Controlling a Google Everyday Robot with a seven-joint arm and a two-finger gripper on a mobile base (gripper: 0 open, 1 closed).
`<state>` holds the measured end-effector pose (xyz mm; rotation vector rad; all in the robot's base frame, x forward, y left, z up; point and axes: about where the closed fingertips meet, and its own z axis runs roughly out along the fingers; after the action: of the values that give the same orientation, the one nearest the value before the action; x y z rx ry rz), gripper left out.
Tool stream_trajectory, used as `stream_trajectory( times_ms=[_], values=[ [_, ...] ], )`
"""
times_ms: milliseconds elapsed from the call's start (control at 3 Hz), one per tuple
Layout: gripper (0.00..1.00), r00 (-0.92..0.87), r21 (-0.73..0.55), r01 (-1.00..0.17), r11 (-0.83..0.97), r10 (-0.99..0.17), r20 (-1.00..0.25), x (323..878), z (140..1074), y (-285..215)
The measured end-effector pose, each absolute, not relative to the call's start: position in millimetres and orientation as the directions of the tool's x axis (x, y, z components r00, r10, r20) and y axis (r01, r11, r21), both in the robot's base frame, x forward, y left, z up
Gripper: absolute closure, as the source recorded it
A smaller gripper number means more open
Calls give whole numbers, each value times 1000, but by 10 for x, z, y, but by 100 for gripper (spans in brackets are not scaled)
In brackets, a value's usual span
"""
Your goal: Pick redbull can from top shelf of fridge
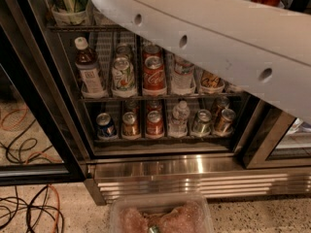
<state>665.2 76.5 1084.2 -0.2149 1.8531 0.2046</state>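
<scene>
My white arm (pixel 204 42) slants across the view from 11 o'clock down to 3 o'clock. My gripper lies outside the frame, so I cannot tell its state. The arm covers most of the fridge's (pixel 194 166) top shelf (pixel 73 28), which shows only at 11 o'clock with a translucent cup holder (pixel 70 16) and at 1 o'clock, and I cannot make out the redbull can; a red cola can (pixel 154 74) stands on the lower rack at centre.
</scene>
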Motion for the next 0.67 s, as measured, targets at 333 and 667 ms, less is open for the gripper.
stream_trajectory(
  times_ms=[333,667],
  values=[
    [100,-269,34,-257,966,-38,-962,6619,10951,745],
    [100,-271,58,-286,957,-22,-962,6519,11084,692]
  ],
)
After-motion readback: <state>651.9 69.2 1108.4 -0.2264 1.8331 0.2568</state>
